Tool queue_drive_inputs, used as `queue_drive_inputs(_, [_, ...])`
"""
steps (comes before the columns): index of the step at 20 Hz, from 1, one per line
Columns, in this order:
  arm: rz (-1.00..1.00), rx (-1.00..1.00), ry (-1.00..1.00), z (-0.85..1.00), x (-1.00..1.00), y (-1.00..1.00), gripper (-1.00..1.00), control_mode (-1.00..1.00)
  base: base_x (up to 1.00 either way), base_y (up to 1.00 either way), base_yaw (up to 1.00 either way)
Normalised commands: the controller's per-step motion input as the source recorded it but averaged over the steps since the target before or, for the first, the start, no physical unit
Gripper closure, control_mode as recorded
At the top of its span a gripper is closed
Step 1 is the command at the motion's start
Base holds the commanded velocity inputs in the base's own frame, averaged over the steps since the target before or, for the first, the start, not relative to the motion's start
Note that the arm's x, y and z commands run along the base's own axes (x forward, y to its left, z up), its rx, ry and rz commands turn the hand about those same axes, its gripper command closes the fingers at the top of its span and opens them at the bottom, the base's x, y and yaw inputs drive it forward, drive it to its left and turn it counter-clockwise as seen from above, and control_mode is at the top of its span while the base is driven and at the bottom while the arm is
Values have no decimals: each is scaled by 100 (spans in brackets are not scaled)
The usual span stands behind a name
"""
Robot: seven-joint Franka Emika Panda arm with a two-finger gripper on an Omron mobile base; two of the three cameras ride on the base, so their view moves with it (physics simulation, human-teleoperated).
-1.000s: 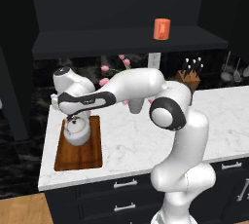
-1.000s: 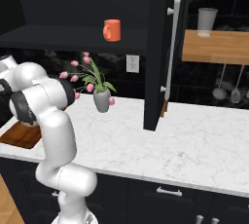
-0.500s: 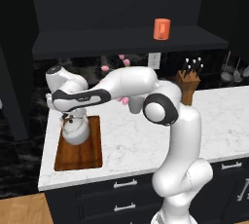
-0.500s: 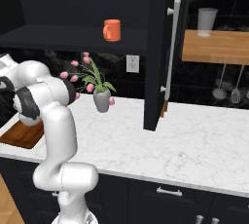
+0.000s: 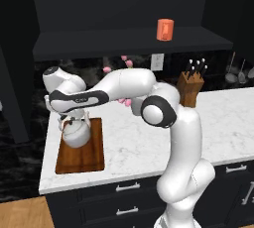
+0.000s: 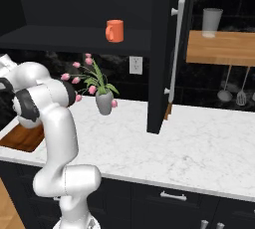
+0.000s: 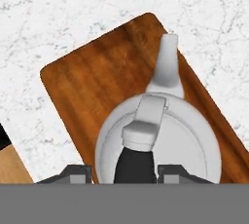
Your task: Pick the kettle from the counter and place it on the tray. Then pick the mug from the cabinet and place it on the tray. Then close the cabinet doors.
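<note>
The kettle (image 5: pixel 75 133) sits on the tray (image 5: pixel 94 153) at the counter's (image 5: pixel 149 142) left end, our gripper (image 7: pixel 136 173) directly above it. In the hand view the two fingertips (image 7: pixel 78 174) stand apart on either side of the dark handle, gaps showing, so we read the jaws as spread and letting go rather than pinching. We judge the first step all but done: the kettle looks upright on the board, spout (image 7: pixel 167 57) pointing along it. Next comes the mug (image 5: pixel 165 29), orange, on the shelf of the cabinet (image 6: pixel 74 39) well above and to our right. That calls for lifting straight up clear of the handle, then swinging high to the shelf, minding the flowers (image 6: pixel 92 81) below. The door (image 6: pixel 162 49) stands open, to be shut last.
</note>
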Motion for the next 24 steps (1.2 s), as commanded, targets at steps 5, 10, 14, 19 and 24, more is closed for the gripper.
queue_drive_inputs(5, [0,-4,-13,0,-5,0,-100,-100,0,0,0])
queue_drive_inputs(10, [0,-6,-12,0,-27,-2,-100,-100,0,0,0])
queue_drive_inputs(14, [1,-6,-10,1,-41,0,-100,-100,0,0,0])
queue_drive_inputs(19, [7,-4,-14,11,-26,-10,-100,-100,0,0,0])
queue_drive_inputs(24, [12,0,-22,18,-45,-16,-100,-100,0,0,0])
